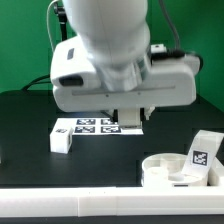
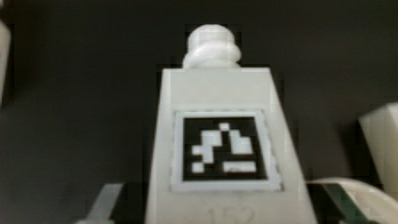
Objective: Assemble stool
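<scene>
My pincer (image 2: pixel 222 208) looks clamped on a tagged stool leg (image 2: pixel 219 120), though the pad contact is blurred, and it hangs just above the marker board (image 1: pixel 88 126) mid-table. The seat disc (image 1: pixel 165 172) lies near, at the exterior view's right, with a second leg (image 1: pixel 203 155) upright at its right side. A third leg (image 1: pixel 62 140) lies just left of the board.

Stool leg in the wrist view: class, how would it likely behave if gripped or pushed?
The stool leg looks like a moulded plastic block, so probably stiff and light. Its flat faces suggest it would slide rather than roll. The narrow peg at one end may be its weakest point.
</scene>
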`<action>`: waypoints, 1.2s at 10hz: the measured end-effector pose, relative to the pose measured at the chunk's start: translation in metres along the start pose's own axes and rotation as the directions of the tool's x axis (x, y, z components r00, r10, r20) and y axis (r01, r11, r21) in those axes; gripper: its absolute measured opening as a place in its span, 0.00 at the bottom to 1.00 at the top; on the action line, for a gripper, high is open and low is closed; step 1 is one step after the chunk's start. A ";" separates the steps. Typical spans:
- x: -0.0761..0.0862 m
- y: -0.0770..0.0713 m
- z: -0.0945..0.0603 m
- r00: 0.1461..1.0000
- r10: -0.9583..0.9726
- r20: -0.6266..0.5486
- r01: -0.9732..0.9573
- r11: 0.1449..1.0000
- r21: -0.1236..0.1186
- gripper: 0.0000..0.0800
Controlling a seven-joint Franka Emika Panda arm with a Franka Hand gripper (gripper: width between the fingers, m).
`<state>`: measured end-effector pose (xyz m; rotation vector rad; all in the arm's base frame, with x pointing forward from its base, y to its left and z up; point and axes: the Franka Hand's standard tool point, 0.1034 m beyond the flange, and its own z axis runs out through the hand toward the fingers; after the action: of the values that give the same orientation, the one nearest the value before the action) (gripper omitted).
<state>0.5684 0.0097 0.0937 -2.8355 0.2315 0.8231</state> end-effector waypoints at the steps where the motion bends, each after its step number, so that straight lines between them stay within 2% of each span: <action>1: -0.002 0.000 -0.008 0.999 -0.001 -0.046 0.001 1.000 0.003 0.42; 2: 0.008 0.000 -0.012 0.988 0.000 -0.156 0.000 1.000 -0.001 0.42; 4: 0.008 0.001 -0.011 0.963 0.002 -0.271 -0.003 1.000 -0.005 0.42; 5: 0.016 0.001 -0.015 0.931 0.000 -0.366 -0.004 1.000 -0.011 0.42; 6: 0.016 0.002 -0.016 0.902 -0.004 -0.433 -0.004 1.000 -0.018 0.42; 7: 0.017 -0.001 -0.023 0.880 -0.024 -0.474 0.009 0.999 -0.032 0.42; 8: 0.023 -0.007 -0.039 0.830 -0.037 -0.557 0.017 0.999 -0.040 0.42; 9: 0.021 -0.013 -0.049 0.787 -0.047 -0.615 0.024 0.999 -0.047 0.42; 10: 0.021 -0.016 -0.052 0.764 -0.052 -0.643 0.026 0.998 -0.050 0.42; 11: 0.028 -0.014 -0.057 0.690 -0.052 -0.722 0.019 0.998 -0.055 0.42; 12: 0.029 -0.012 -0.055 0.636 -0.058 -0.770 0.014 0.998 -0.064 0.42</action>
<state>0.6231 0.0071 0.1251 -3.0354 0.2545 -0.4817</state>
